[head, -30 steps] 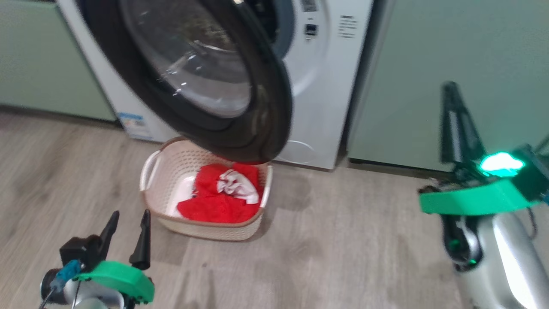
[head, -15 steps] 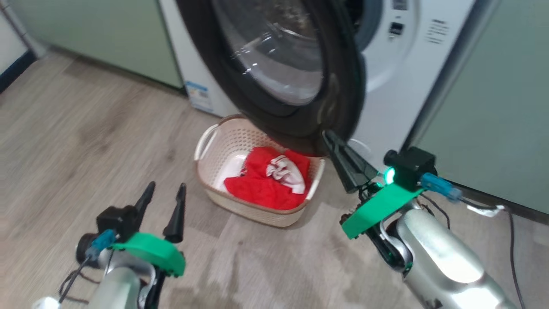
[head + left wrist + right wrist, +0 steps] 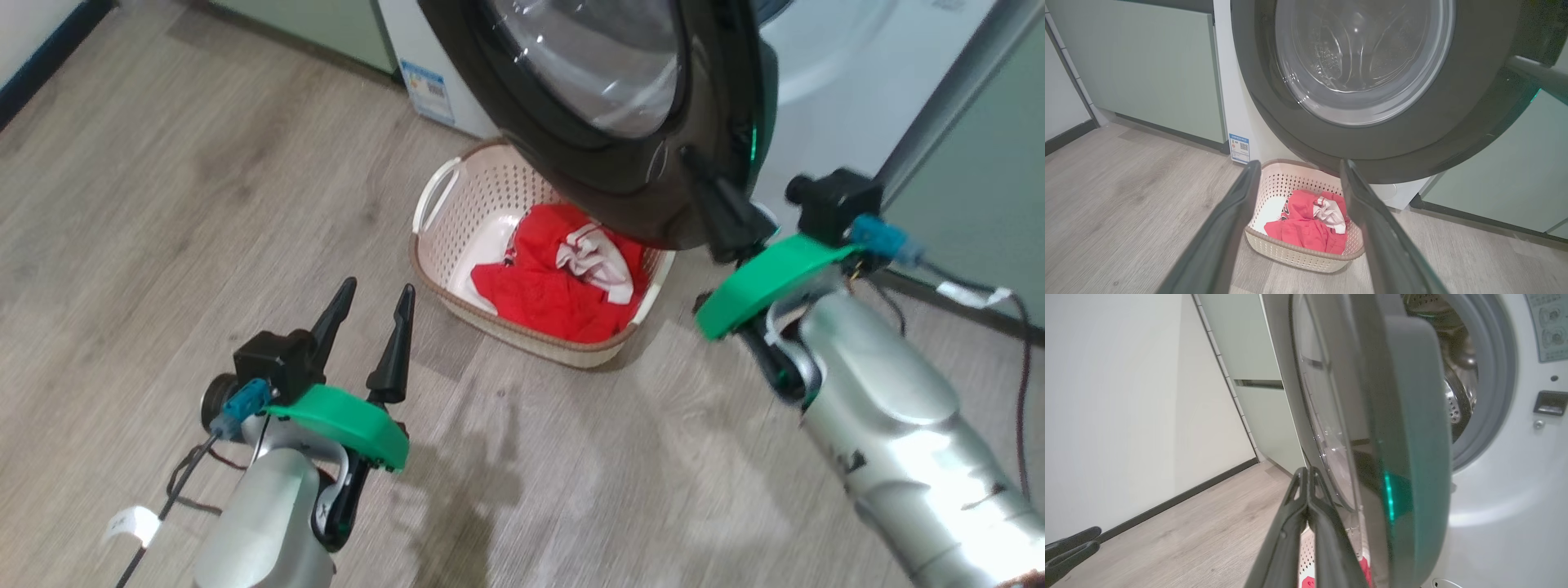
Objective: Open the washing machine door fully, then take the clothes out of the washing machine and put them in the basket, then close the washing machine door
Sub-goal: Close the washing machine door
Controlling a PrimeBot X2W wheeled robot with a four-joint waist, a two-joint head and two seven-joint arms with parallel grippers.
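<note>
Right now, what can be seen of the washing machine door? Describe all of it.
The washing machine door is large and round, with a wide glossy black rim around a bulging clear plastic window showing reflections. It stands swung open, away from the white washing machine, its lower edge above the back of the basket in the head view. The shut right gripper points at its lower rim; whether it touches cannot be told. A green glow reflects on the rim's edge.

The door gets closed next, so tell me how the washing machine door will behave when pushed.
The washing machine door looks rigid and hangs ajar, so it should swing rather than flex. Its glossy black rim may let the shut fingers of the right gripper slide.
</note>
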